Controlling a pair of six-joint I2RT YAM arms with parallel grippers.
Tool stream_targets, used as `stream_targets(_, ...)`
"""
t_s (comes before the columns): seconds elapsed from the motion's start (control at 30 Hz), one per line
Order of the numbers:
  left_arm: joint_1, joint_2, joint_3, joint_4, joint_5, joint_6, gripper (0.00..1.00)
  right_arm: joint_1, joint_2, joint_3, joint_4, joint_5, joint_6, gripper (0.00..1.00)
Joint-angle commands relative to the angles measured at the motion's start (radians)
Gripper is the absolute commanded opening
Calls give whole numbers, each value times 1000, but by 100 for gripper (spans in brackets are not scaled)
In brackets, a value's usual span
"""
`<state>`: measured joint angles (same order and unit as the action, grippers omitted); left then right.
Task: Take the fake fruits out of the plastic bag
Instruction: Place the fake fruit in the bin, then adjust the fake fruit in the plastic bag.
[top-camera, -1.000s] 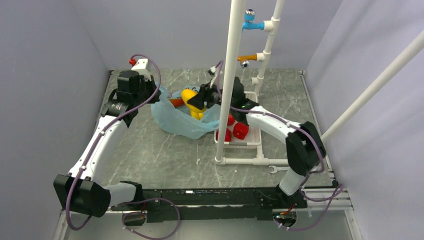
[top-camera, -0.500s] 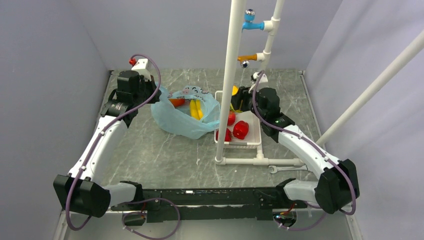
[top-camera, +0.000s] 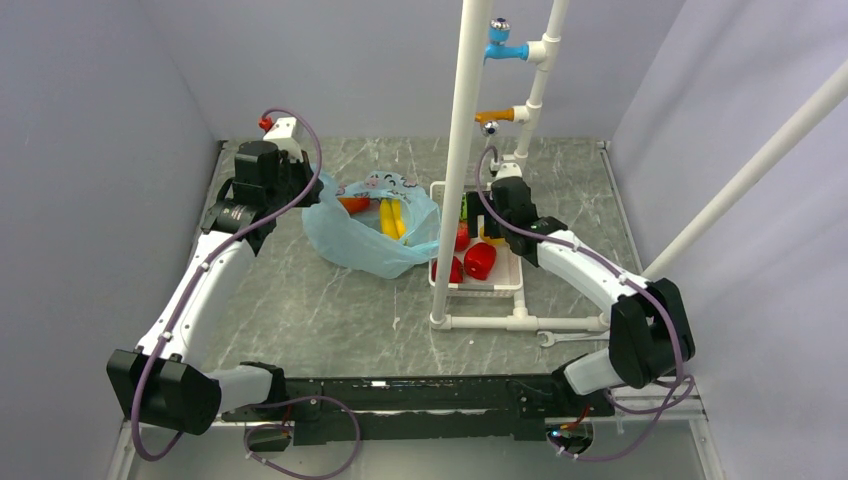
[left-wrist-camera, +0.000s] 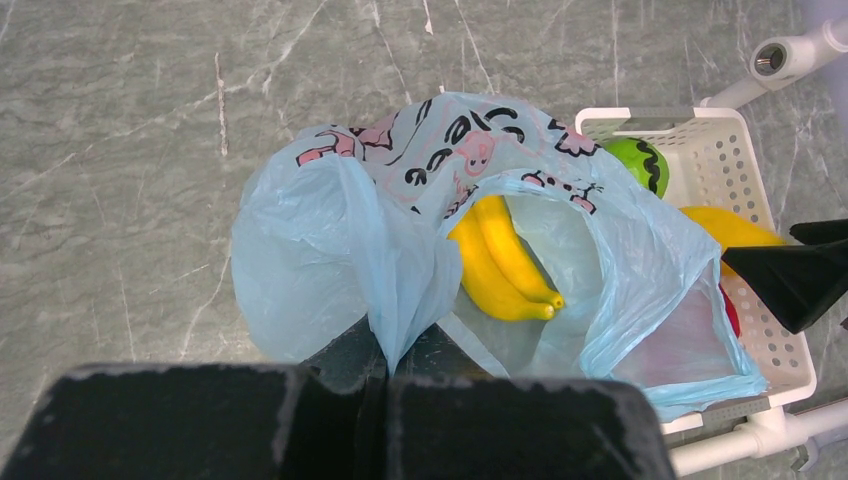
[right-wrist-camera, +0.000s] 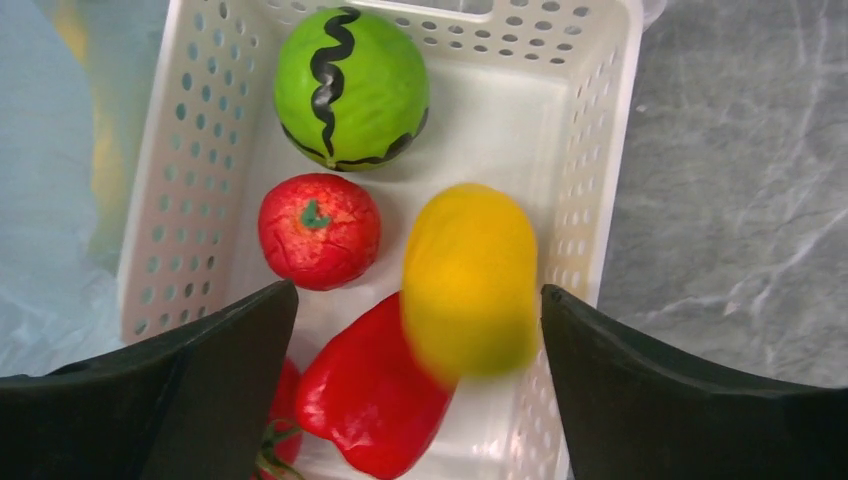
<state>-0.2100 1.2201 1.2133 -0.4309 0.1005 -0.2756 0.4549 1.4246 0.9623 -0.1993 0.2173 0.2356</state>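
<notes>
Grips a fold of the plastic bag (left-wrist-camera: 330, 250) in the left tool (left-wrist-camera: 385, 378) — fingers pressed together on the thin blue film at the bag's near rim. Presents the bag mouth gaping toward the white basket (right-wrist-camera: 590, 180), printed rim uppermost. Contains two yellow bananas (left-wrist-camera: 505, 265) lying side by side inside the bag. Shows, from the top view, an orange-red piece (top-camera: 352, 204) in the bag just beside them. Rests on the grey marbled counter (top-camera: 330, 320), with the bag's far edge overlapping the basket wall in the left wrist view.

Hangs the right tool (right-wrist-camera: 418, 300) over the basket, fingers spread wide, gripping nothing. Shows a yellow piece (right-wrist-camera: 470, 280) between the spread fingers, blurred; cannot tell whether it touches a finger or the basket floor. Holds four more pieces in the basket:
- a green ball (right-wrist-camera: 350, 85) with a black wavy stripe, at the far end
- a red tomato-like piece (right-wrist-camera: 318, 230), just beside the ball
- a red pepper (right-wrist-camera: 375, 395), nearer the tool and partly under the yellow piece
- a red piece with a green stem, beside the pepper

Stands close behind a white pipe frame (top-camera: 455, 150) rising from the counter in front of the basket.
</notes>
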Motion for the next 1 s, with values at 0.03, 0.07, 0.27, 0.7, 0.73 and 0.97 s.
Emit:
stream_targets(0.03, -1, -10, 35, 30, 8, 0, 0, -1, 15, 74, -29, 35, -12, 99)
stream_targets(0.07, -2, -12, 33, 33, 6, -1, 0, 0, 14, 82, -30, 27, -14, 99)
stream_targets(0.27, -2, -15, 34, 35, 16, -3, 0, 6, -31, 151, 13, -192, -15, 94)
stream_targets(0.7, -2, -13, 41, 27, 22, -2, 0, 257, 138, 410, 41, -406, -124, 71)
stream_targets(0.73, -2, -14, 41, 26, 27, -2, 0, 268, 154, 425, 43, -407, -132, 70)
stream_targets(0.97, -6, -19, 42, 23, 16, 1, 0, 278, 352, 557, 23, -431, -71, 48)
